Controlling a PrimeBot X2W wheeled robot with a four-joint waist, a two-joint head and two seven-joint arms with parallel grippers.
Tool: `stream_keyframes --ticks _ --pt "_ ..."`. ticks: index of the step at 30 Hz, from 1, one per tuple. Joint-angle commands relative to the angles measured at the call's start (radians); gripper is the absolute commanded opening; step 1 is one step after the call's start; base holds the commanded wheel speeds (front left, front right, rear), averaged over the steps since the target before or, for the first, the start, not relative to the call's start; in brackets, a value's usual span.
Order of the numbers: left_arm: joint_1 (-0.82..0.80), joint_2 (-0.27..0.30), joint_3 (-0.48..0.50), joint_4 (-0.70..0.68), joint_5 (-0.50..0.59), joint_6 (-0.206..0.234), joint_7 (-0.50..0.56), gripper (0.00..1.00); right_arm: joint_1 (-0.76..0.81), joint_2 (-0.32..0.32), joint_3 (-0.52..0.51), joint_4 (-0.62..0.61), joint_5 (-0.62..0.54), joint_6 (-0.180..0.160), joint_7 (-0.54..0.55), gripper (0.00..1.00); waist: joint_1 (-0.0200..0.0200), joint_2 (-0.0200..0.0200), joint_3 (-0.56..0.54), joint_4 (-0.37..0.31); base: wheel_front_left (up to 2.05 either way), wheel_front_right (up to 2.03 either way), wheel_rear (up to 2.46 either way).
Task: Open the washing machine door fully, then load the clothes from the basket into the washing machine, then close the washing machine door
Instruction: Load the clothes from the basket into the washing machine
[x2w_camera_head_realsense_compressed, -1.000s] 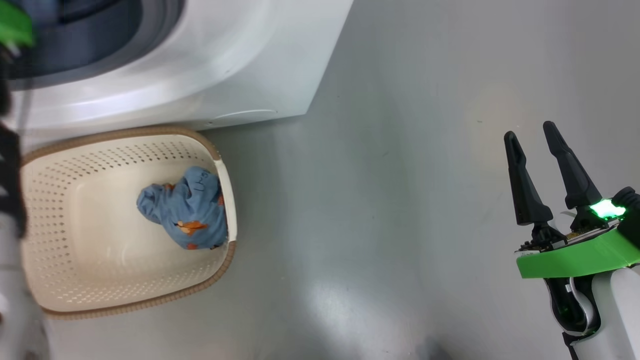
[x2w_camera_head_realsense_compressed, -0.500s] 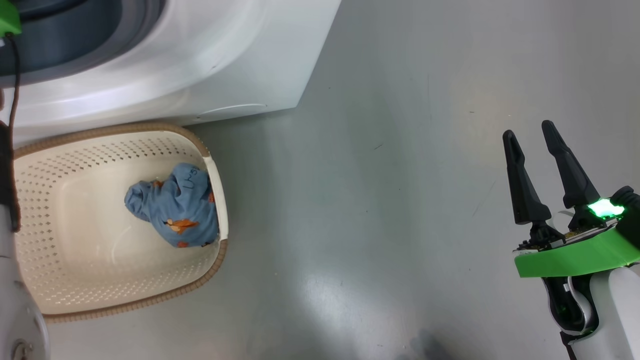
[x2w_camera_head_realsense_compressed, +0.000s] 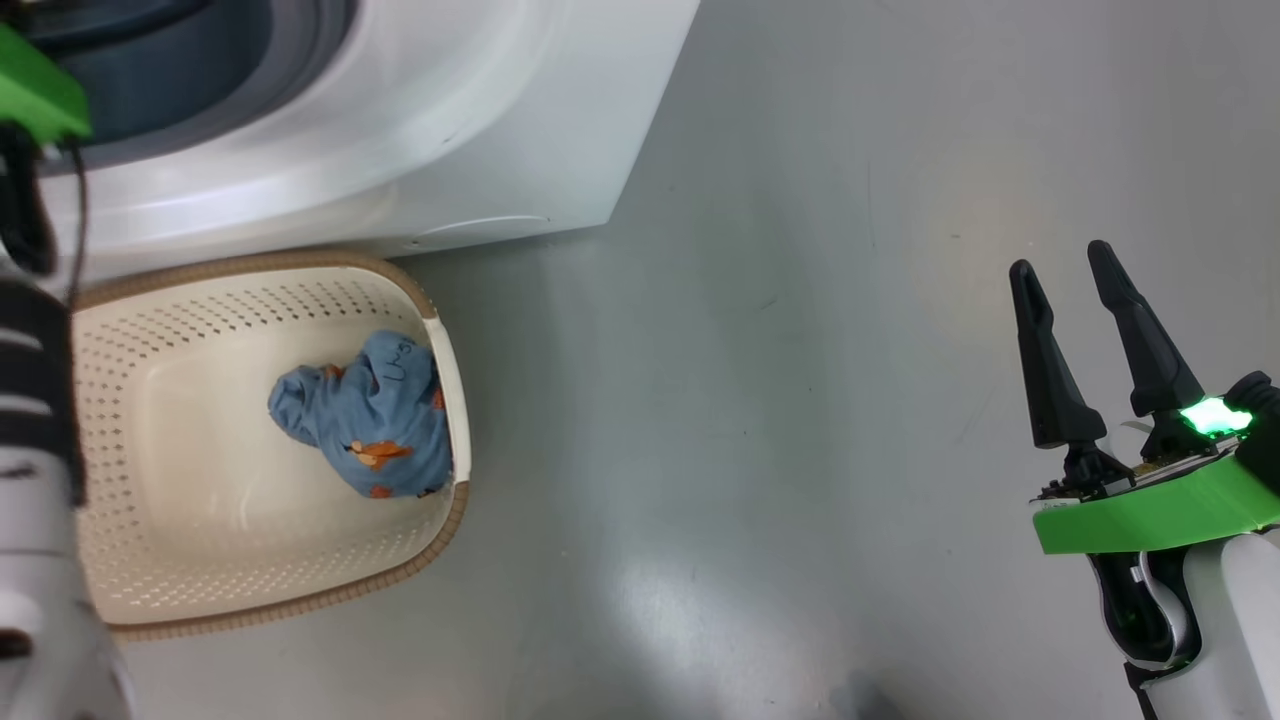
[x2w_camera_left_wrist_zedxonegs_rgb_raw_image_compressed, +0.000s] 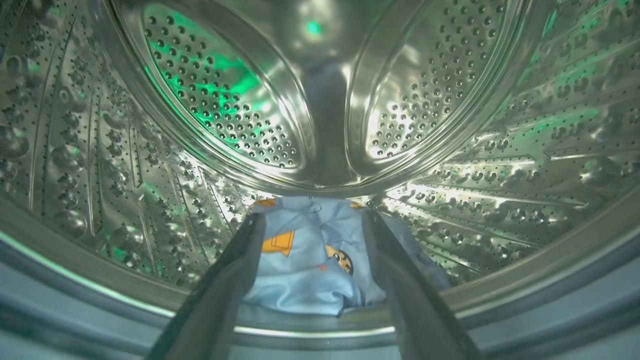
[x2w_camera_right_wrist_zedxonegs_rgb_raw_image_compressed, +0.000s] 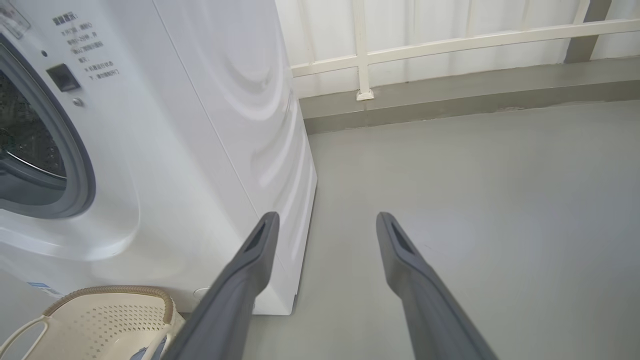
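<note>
The white washing machine fills the upper left of the head view, and its door is out of view. My left arm reaches up the left edge into the drum opening. Inside the steel drum, one piece of the clothes, light blue with orange figures, lies at the front bottom. My left gripper is open above it, one finger on each side. Another blue garment lies in the cream basket in front of the machine. My right gripper hangs open over bare floor, far right.
Grey floor stretches to the right of the machine and the basket. A low kerb and a white railing close off the far side in the right wrist view.
My left gripper has opened. The head view has shifted slightly and the left arm's green band has moved at the left edge. The right gripper and the basket garment have not moved.
</note>
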Motion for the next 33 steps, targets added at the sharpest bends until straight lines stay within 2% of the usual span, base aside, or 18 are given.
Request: stream_keyframes --ticks 1,12,20,33 --pt "0.052 0.029 0.017 -0.041 0.008 0.005 -0.005 1.00 0.029 -0.015 0.010 -0.019 0.000 0.009 -0.005 1.00 -0.0001 -0.0001 -0.012 0.007 0.00 0.00 0.00" --pt "0.252 -0.035 0.062 -0.167 0.016 0.005 -0.005 1.00 0.067 -0.037 -0.012 -0.014 0.000 0.009 -0.005 1.00 -0.0001 -0.0001 -0.073 0.040 0.00 0.00 0.00" --pt "0.469 -0.081 0.097 -0.306 0.034 -0.010 -0.005 1.00 0.108 -0.047 -0.024 0.002 -0.004 0.009 -0.005 1.00 -0.0001 -0.0001 -0.159 0.059 0.00 0.00 0.00" --pt "0.800 -0.130 0.072 -0.457 0.042 -0.028 -0.005 1.00 0.220 -0.069 -0.027 0.033 -0.012 0.009 -0.005 1.00 -0.0001 -0.0001 -0.332 0.097 0.00 0.00 0.00"
